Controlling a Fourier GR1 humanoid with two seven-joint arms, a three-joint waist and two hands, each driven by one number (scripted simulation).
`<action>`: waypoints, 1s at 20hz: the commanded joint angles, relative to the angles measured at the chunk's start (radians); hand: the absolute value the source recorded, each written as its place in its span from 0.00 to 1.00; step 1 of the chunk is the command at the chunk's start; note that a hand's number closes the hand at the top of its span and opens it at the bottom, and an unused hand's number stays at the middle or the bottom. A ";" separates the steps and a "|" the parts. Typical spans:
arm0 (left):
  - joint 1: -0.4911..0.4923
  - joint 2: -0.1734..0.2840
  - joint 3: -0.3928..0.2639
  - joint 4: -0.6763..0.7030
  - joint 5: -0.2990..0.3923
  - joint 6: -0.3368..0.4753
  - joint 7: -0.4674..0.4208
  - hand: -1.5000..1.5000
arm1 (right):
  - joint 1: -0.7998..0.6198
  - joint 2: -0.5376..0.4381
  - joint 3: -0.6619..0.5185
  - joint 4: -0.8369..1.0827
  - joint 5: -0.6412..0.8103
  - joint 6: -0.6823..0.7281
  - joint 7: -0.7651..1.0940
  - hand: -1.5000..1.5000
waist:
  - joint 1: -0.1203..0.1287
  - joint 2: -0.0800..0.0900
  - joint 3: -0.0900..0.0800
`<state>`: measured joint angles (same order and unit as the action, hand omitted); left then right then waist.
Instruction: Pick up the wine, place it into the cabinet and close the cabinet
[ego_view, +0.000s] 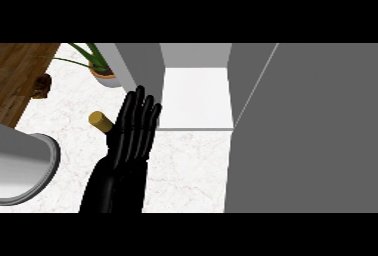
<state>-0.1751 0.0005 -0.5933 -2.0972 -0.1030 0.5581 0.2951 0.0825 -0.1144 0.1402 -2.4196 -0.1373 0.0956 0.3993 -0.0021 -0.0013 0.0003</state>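
One black hand, my left hand (131, 131), rises from the lower edge at centre left with its fingers straight and close together, pointing at the cabinet. Just to its left a tan round top (98, 120) pokes out, apparently the wine bottle's cork end; the rest of the bottle is hidden behind the hand. I cannot tell whether the hand touches it. The cabinet (196, 97) stands open ahead, showing a white floor and grey walls. Its big grey door (303, 130) is swung out and fills the right side. My right hand does not show.
A potted green plant (103, 70) stands at the back left beside the cabinet's left wall. A large round grey-white vessel (33, 170) sits at the left edge. A wooden surface (18, 75) with a small dark brown thing (43, 86) lies at the top left.
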 joint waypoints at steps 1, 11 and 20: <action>0.050 0.000 -0.030 -0.035 -0.018 0.023 -0.020 0.00 | 0.051 -0.008 -0.028 -0.086 -0.045 0.025 0.024 0.00 | -0.001 0.000 0.000; 0.004 0.002 0.040 -0.182 -0.139 0.038 0.217 0.00 | 0.014 0.019 0.040 -0.158 0.043 -0.039 0.136 0.00 | 0.001 -0.001 0.000; 0.041 0.063 0.210 -0.227 -0.059 -0.043 0.232 0.00 | -0.012 0.021 -0.014 -0.172 0.004 -0.034 0.165 0.00 | -0.002 0.000 0.000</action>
<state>-0.1298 0.0430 -0.4682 -2.3149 -0.2018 0.5507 0.5137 0.0382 -0.1087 0.1189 -2.4754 -0.1039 0.0775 0.5139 -0.0021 -0.0017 0.0001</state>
